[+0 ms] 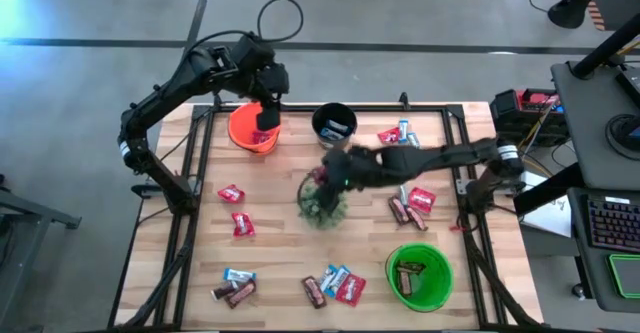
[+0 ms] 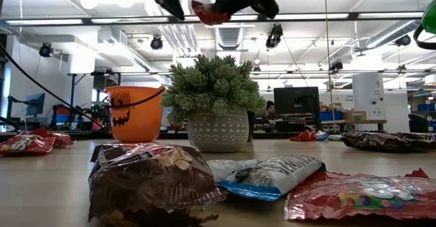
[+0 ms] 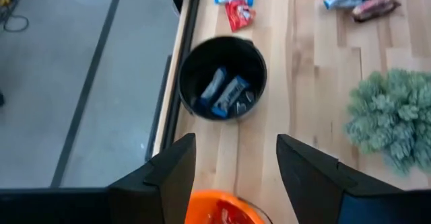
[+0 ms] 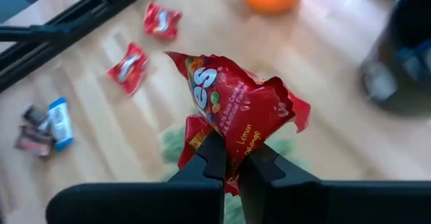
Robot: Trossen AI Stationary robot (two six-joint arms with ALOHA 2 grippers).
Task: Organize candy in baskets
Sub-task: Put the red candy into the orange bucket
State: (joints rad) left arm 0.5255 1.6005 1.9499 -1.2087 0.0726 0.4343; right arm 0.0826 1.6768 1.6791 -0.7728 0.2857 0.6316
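The left gripper (image 1: 266, 113) hangs over the orange basket (image 1: 252, 129) at about eleven o'clock on the table (image 1: 275, 238). Its two fingers (image 3: 174, 173) stand well apart with nothing between them, and the wrist view looks down past them onto the orange rim and a red wrapper inside. Just beyond sits the black basket (image 1: 334, 123) at twelve o'clock, holding blue-and-silver candy (image 3: 224, 95).

The right gripper (image 1: 336, 167) is over the middle of the table, just above the spiky green plant (image 1: 322, 201). Its fingers are pinched tight on a red candy (image 4: 237, 109), which stands crumpled above the fingertips; a second red wrapper (image 4: 194, 138) seems caught alongside it, though I cannot tell whether it is a separate piece. In the low view the red wrapper (image 2: 210, 12) shows high above the plant, clear of the table.

The green basket (image 1: 419, 276) sits at about five o'clock with brown candy (image 1: 409, 277) in it. Loose candy lies scattered: two red pieces (image 1: 237, 209) at nine o'clock, a blue and brown cluster (image 1: 236, 285) at seven o'clock, a mixed group (image 1: 333, 285) at six o'clock, a few more (image 1: 412, 203) at three o'clock beside the right arm, and some (image 1: 396, 133) at one o'clock near the black basket.
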